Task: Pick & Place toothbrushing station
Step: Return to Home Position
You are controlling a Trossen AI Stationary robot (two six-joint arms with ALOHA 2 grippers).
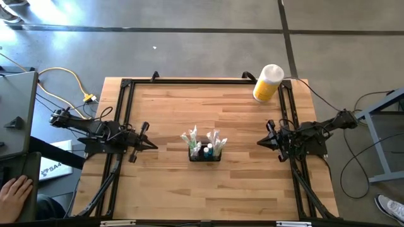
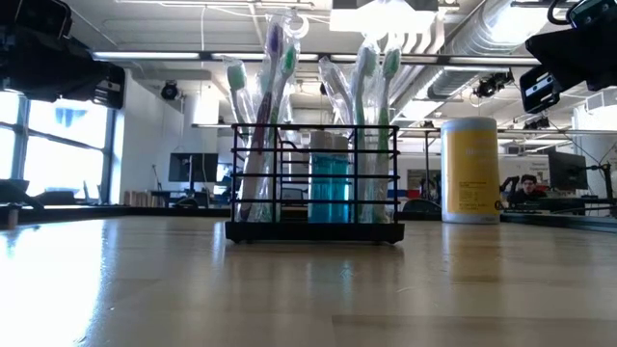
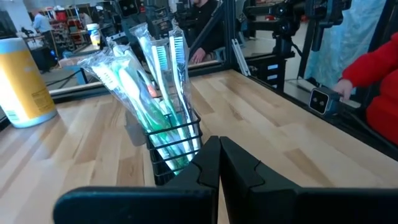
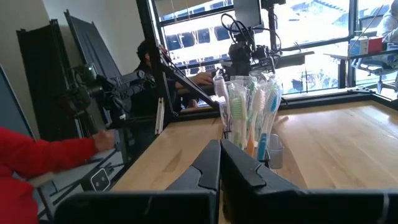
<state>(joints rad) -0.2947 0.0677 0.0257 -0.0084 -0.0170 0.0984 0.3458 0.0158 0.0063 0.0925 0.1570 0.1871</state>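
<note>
The toothbrushing station is a small black wire organiser standing on its base near the middle of the wooden table. Several clear-wrapped toothbrushes and two small teal bottles stand upright in it. My left gripper is shut and points level at it from the table's left, a hand's width short of it. My right gripper is shut and points level from the right, also apart. Both wrist views show the station beyond shut fingertips.
A yellow cylindrical bottle with a white cap stands at the table's far right corner. A black frame runs along the table's edges. A person's hand shows off the table at near left, and a red sleeve beyond the table's edge.
</note>
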